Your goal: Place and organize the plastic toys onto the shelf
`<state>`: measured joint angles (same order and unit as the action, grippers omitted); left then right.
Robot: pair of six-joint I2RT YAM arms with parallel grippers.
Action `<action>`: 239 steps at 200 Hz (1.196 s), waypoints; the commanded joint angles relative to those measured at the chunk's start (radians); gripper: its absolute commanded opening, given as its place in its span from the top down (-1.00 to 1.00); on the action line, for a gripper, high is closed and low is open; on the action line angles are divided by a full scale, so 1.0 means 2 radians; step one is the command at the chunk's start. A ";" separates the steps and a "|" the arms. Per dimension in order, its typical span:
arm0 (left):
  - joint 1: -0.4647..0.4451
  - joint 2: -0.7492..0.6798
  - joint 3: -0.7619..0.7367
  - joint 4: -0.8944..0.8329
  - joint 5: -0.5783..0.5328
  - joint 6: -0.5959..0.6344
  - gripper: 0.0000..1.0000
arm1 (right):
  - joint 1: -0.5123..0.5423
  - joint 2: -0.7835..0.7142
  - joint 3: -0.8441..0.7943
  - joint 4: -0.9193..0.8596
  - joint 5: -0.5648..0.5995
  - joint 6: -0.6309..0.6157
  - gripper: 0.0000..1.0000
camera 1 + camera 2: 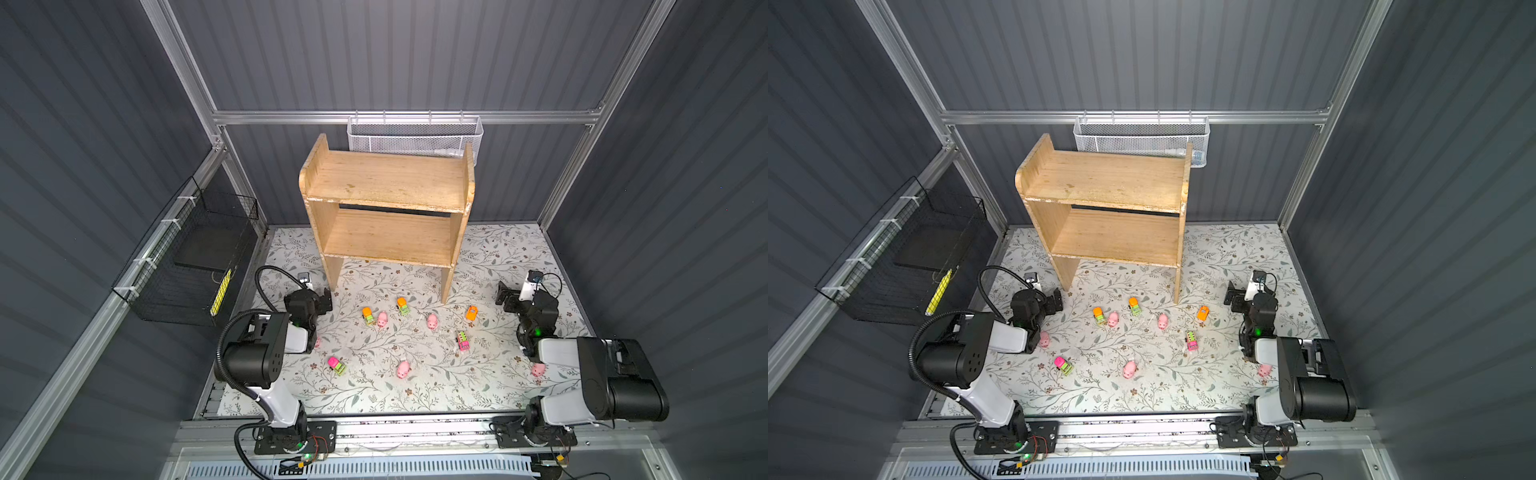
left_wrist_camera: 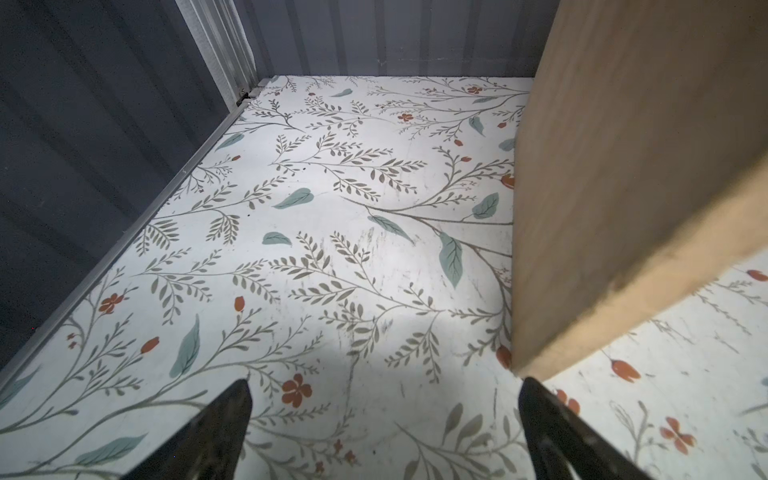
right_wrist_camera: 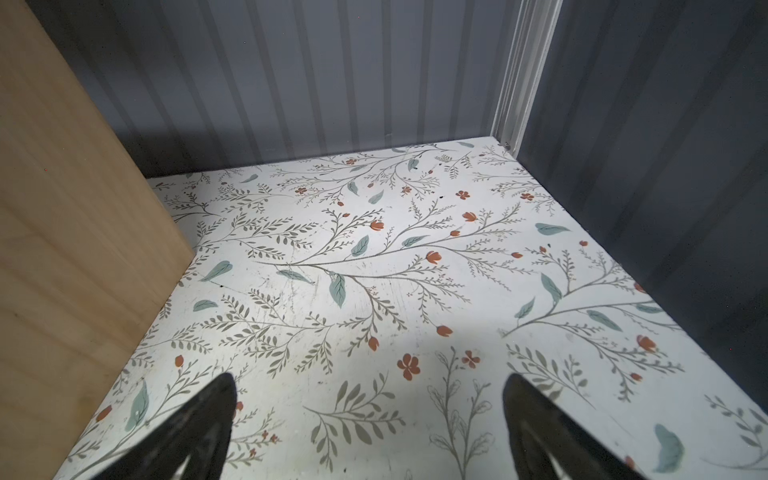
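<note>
Top view, light wooden two-tier shelf (image 1: 386, 183), round pink pigs (image 1: 432, 321)

Pink pigs (image 1: 382, 319) and tiny vehicles (image 1: 402, 305) lie scattered before the upright wooden shelf (image 1: 390, 180)

Pink pigs (image 1: 432, 321), pale-wood shelf (image 1: 386, 183), tabletop (image 1: 374, 395) — white, leafy floral print

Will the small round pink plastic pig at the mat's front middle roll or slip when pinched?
Possibly. The round pink plastic pig has a rounded body, so it may slip from closing jaws. Tiny beside the light wooden shelf, it is probably light and skids if nudged.
</note>
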<state>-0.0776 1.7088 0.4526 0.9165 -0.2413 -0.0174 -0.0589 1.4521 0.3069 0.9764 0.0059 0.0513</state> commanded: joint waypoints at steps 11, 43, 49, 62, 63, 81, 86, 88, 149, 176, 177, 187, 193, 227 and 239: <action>0.002 0.004 0.008 0.000 0.006 0.009 -1.00 | 0.001 0.003 0.008 0.001 -0.003 -0.003 -0.98; 0.002 0.003 0.008 0.000 0.006 0.010 -0.99 | 0.001 0.004 0.009 0.000 -0.003 -0.003 -0.98; 0.002 0.004 0.008 0.000 0.006 0.010 -1.00 | 0.001 0.004 0.009 0.000 -0.003 -0.003 -0.98; 0.002 0.004 0.008 0.000 0.006 0.010 -1.00 | 0.001 0.004 0.009 0.000 -0.004 -0.003 -0.98; 0.002 0.003 0.008 0.000 0.006 0.010 -1.00 | 0.001 0.004 0.009 0.000 -0.003 -0.003 -0.98; 0.002 0.004 0.008 0.000 0.007 0.010 -1.00 | 0.001 0.003 0.008 0.001 -0.003 -0.003 -0.98; 0.002 0.004 0.008 -0.001 0.007 0.010 -1.00 | 0.001 0.004 0.009 0.000 -0.003 -0.004 -0.98; 0.002 0.004 0.008 0.000 0.006 0.010 -1.00 | 0.001 0.003 0.009 0.000 -0.003 -0.003 -0.98; 0.002 0.004 0.009 -0.002 0.007 0.010 -0.99 | 0.001 0.003 0.008 0.001 -0.003 -0.004 -0.98; 0.002 0.004 0.010 -0.003 0.008 0.010 -1.00 | 0.001 0.004 0.008 0.001 -0.003 -0.003 -0.98; 0.002 0.004 0.009 -0.003 0.007 0.010 -0.99 | 0.001 0.004 0.008 0.001 -0.003 -0.003 -0.98; 0.002 0.003 0.009 -0.003 0.007 0.010 -1.00 | 0.001 0.003 0.009 0.001 -0.003 -0.003 -0.98; 0.002 0.004 0.009 -0.003 0.007 0.010 -1.00 | 0.001 0.004 0.009 0.000 -0.003 -0.003 -0.98; 0.002 0.004 0.009 -0.003 0.007 0.010 -0.99 | -0.007 0.003 0.013 -0.008 -0.020 0.000 -0.98; 0.002 0.004 0.009 -0.002 0.008 0.010 -0.99 | -0.006 0.003 0.010 -0.002 -0.018 -0.001 -0.98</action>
<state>-0.0776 1.7088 0.4538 0.9119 -0.2375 -0.0174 -0.0654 1.4521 0.3122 0.9684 -0.0097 0.0513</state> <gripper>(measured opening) 0.997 0.989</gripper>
